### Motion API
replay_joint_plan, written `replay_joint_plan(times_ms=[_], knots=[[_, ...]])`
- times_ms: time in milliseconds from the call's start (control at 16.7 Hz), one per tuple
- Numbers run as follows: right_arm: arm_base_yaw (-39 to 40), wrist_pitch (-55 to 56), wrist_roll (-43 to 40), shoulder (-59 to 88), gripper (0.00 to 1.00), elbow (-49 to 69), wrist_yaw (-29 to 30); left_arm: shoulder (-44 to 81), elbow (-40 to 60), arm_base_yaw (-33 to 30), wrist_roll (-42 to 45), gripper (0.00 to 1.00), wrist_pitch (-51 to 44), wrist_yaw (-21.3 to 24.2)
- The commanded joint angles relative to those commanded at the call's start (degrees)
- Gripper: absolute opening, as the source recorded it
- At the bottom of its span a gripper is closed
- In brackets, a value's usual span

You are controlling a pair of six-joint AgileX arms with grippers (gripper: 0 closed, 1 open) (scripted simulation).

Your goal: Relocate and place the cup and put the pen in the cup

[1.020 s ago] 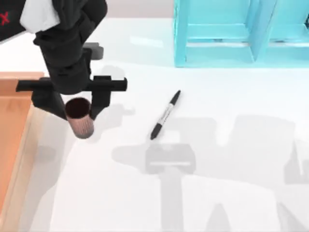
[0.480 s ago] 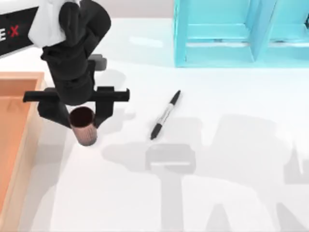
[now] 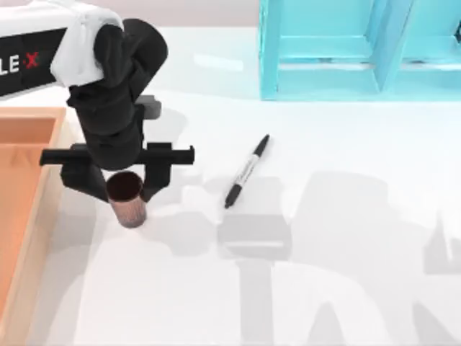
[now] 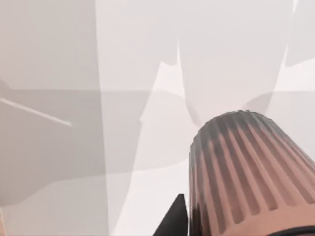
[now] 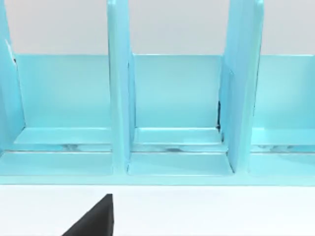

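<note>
Ribbed cup and marker pen on the white table

The reddish-brown cup (image 3: 127, 198) stands roughly upright at the left; the black-capped pen (image 3: 246, 171) lies flat, diagonal, well apart.

Open surface (image 3: 346, 238) spreads right and near; an orange tray (image 3: 21, 216) blocks left, a blue rack (image 3: 324, 65) far right.

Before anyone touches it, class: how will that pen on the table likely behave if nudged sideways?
The pen lies flat on the smooth white table; its slim round barrel would probably roll. It looks rigid and light, so it would likely slide or spin easily.
</note>
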Motion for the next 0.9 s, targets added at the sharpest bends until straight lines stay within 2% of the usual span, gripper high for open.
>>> replay_joint_plan(times_ms=[720, 900], knots=[[0.0, 0.0, 0.0, 0.0, 1.0, 0.0, 0.0, 0.0, 0.0, 0.0, 0.0, 0.98, 0.0, 0.0], [0.0, 0.0, 0.0, 0.0, 1.0, 0.0, 0.0, 0.0, 0.0, 0.0, 0.0, 1.0, 0.0, 0.0]])
